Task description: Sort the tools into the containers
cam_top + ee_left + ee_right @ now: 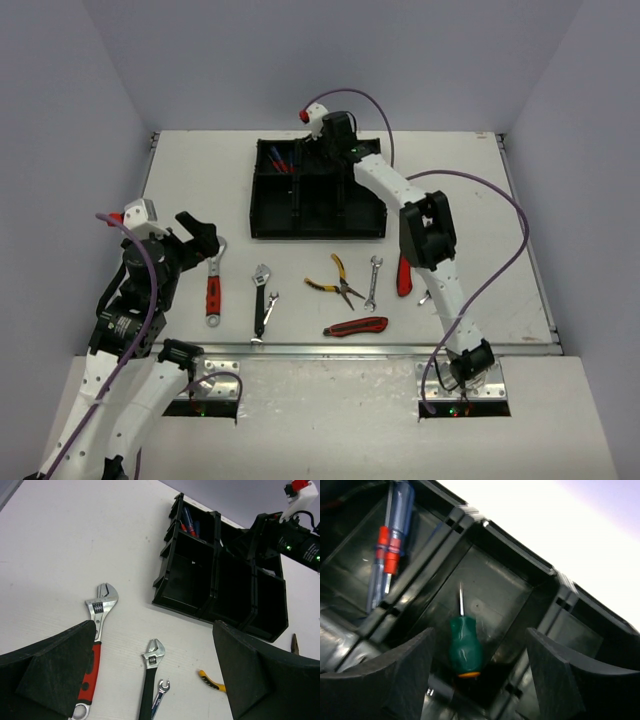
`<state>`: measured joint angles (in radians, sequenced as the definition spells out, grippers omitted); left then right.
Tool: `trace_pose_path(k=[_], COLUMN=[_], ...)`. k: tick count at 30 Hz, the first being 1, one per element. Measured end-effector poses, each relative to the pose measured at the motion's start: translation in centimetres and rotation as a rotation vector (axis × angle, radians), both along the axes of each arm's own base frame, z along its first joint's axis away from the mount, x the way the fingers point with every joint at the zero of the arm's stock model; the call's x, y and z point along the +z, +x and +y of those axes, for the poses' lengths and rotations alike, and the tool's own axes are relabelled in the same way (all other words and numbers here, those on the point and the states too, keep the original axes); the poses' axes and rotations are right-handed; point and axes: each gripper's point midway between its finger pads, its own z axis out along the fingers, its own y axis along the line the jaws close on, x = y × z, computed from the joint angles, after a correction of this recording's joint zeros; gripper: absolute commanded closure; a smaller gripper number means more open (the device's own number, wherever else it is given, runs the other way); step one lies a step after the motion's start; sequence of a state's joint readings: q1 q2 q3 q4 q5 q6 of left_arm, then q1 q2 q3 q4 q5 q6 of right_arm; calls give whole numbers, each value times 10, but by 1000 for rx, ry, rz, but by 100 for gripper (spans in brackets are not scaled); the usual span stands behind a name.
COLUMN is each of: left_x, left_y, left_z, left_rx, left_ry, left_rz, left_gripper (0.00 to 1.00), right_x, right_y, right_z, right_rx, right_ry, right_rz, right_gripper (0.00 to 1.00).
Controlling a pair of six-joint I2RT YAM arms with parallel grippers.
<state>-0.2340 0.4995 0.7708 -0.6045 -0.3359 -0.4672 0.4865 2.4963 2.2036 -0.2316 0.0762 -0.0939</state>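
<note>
One green screwdriver (464,647) is lying in the far-middle compartment of the black tray (318,235), its long axis running near to far. The thin shaft is pointing toward the far wall and the handle butt is sitting at the near side. It is looking stubby, with a bulbous glossy green handle, an orange band at the butt and a short silver shaft.

The right gripper (481,635) is hanging just over it with its fingers standing apart. The handle is sitting between them and seems to be touching neither. Compartment walls are boxing the tool in on all sides. Next door, in the far-left compartment, blue and red screwdrivers (390,535) are lying roughly parallel to it.

In the top view the right arm is stretching across the tray and hiding the far-middle compartment. It is also covering part of a red utility knife (403,275).

More tools are lying loose on the table near the tray:
- red-handled wrench (213,287)
- black-handled wrench (261,300), with a small spanner (270,305) just beside it
- yellow-handled pliers (335,280)
- silver spanner (374,282)
- second red knife (356,326)

The left gripper (154,630) is hovering above the red-handled wrench, jaws spread wide and gripping nothing.
</note>
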Motion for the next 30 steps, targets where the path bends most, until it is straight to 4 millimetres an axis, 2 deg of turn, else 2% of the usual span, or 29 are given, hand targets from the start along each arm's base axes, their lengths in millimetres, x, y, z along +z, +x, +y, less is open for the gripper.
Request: trace_pose_path(k=[3, 6, 7, 10, 13, 14, 15, 17, 19, 22, 25, 30], left_x=[0, 0, 0, 0, 0, 0, 0, 1, 1, 2, 5, 10], left_y=[0, 0, 0, 0, 0, 0, 0, 0, 0, -1, -2, -5], left_z=[-1, -1, -1, -1, -1, -1, -2, -2, -3, -4, -3, -3], left_rx=[-3, -5, -6, -7, -8, -8, -11, -16, -21, -26, -28, -28], left_ry=[-1, -2, -2, -3, -2, -2, -1, 1, 2, 3, 1, -5], left_rz=[-1, -1, -1, -1, -1, -1, -1, -2, -3, -8, -21, -46], left_gripper=[0, 0, 0, 0, 0, 0, 0, 0, 0, 0, 0, 0], right_x=[35, 89, 112, 160, 170, 168, 168, 151, 117, 56, 18, -17], right_y=[-8, -21, -32, -78, -156, -182, -198, -233, -268, -316, -345, -376], right_z=[-5, -18, -28, -62, -108, -122, -133, -157, -183, -217, -238, -258], right_rx=[-15, -72, -113, -232, -372, -414, -476, -586, -708, -872, -997, -1174], right_ry=[11, 42, 60, 126, 216, 235, 295, 380, 419, 381, 329, 270], right_rz=[-14, -47, -48, -44, 26, 54, 49, 58, 90, 174, 243, 320], right_gripper=[3, 1, 1, 1, 1, 1, 1, 1, 1, 1, 1, 3])
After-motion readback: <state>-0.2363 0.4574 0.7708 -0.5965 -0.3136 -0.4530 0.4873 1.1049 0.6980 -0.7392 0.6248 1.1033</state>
